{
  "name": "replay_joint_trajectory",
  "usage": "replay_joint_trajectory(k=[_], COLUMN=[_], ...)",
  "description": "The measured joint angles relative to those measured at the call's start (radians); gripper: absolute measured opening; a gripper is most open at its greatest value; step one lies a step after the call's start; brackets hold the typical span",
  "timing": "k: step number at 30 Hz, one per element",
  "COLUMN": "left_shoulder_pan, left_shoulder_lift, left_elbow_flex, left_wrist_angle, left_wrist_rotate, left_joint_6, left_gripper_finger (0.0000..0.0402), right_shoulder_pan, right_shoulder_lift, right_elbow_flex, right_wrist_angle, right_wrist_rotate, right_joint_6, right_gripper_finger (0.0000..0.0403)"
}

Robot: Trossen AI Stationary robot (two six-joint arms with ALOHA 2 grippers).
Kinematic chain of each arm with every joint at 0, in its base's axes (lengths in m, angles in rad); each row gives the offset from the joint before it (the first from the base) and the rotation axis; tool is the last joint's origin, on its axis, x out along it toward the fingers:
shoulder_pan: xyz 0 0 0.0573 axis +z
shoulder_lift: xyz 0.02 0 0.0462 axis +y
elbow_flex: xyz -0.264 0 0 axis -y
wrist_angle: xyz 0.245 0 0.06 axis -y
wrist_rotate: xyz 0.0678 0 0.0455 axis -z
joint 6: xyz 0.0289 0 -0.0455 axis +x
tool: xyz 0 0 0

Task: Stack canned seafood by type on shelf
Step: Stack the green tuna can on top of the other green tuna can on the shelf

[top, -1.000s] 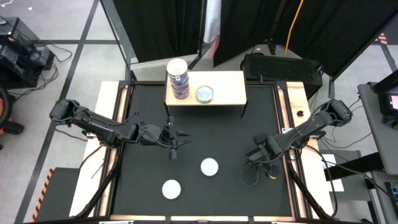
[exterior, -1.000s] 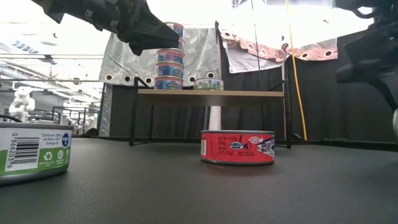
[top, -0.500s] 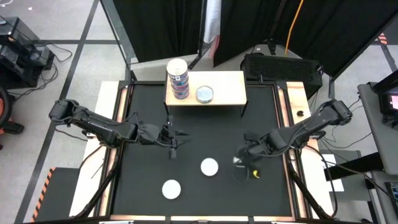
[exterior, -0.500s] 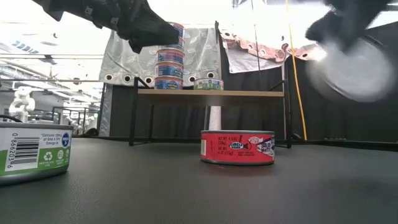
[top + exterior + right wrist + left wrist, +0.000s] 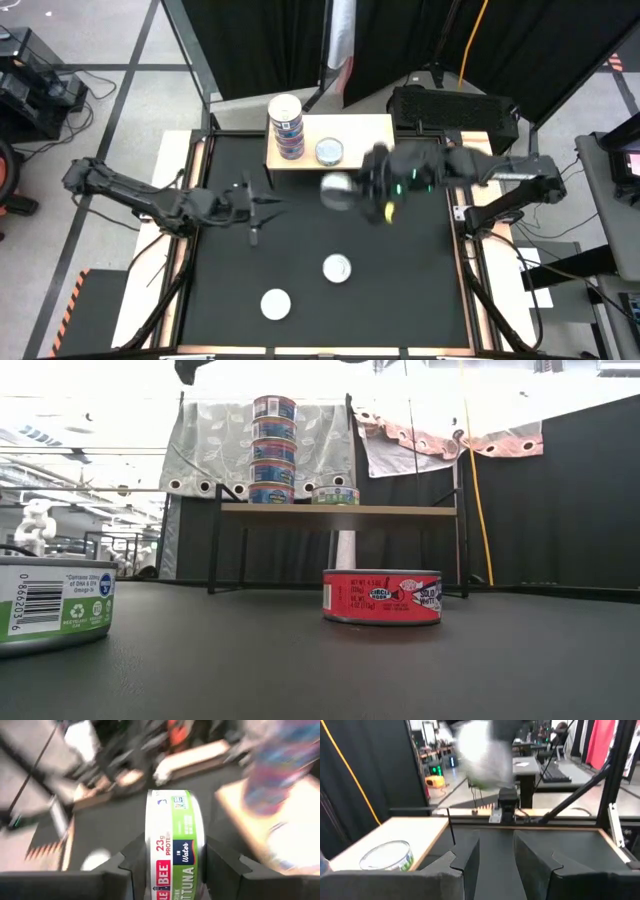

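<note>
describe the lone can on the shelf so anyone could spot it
Find the wooden shelf at the table's far edge. A tall stack of blue cans stands at its left end; the lone can sits just right of it, a single green-and-white tin.

We see a green-and-white tin (image 5: 175, 845) in dark fingers (image 5: 220, 862), a red-labelled tin (image 5: 381, 597) with a silvery-white lid mid-mat, 5 blue-purple stacked tins (image 5: 273, 450) on the light wood shelf (image 5: 365, 135), and black matting (image 5: 420, 290).

Looking past two dark fingers (image 5: 470, 865) standing apart with nothing between. Silver-lidded tin (image 5: 387, 856) resting on light wood shelf (image 5: 407, 832). Blurred tin (image 5: 482, 752) aloft beyond.
</note>
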Motion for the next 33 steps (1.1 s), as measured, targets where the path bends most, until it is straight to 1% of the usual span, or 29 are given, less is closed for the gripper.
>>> replay_joint_trajectory(k=[3, 4, 9, 13, 18, 21, 26, 31, 33], left_shoulder_pan=[-0.043, -0.057, -0.112, -0.132, -0.150, -0.159, -0.172, -0.173, -0.173], left_shoulder_lift=[-0.047, -0.058, -0.072, -0.072, -0.072, -0.072, -0.071, -0.071, -0.071], left_elbow_flex=[0.000, 0.000, 0.000, 0.000, 0.000, 0.000, 0.000, 0.000, 0.000], left_wrist_angle=[-0.029, -0.044, -0.088, -0.123, -0.132, -0.132, -0.132, -0.131, -0.130], left_wrist_rotate=[-0.038, -0.052, -0.131, -0.181, -0.195, -0.195, -0.195, -0.195, -0.195], left_joint_6=[0.026, 0.032, 0.056, 0.058, 0.057, 0.057, 0.057, 0.057, 0.057], left_gripper_finger=[0.0123, 0.0123, 0.0123, 0.0123, 0.0123, 0.0123, 0.0123, 0.0123, 0.0123], right_shoulder_pan=[-0.126, -0.172, -0.390, -0.501, -0.544, -0.555, -0.580, -0.601, -0.607], right_shoulder_lift=[0.000, -0.002, 0.021, 0.075, 0.134, 0.156, 0.156, 0.156, 0.156], right_elbow_flex=[0.046, 0.048, 0.043, 0.009, -0.074, -0.132, -0.222, -0.277, -0.300], right_wrist_angle=[0.058, 0.088, 0.131, 0.144, 0.237, 0.309, 0.417, 0.445, 0.494], right_wrist_rotate=[-0.007, -0.026, -0.192, -0.293, -0.436, -0.496, -0.502, -0.500, -0.502], right_joint_6=[-0.023, -0.029, -0.008, 0.044, 0.074, 0.094, 0.115, 0.123, 0.132], right_gripper_finger=[0.0145, 0.0144, 0.0143, 0.0143, 0.0143, 0.0143, 0.0142, 0.0142, 0.0143])
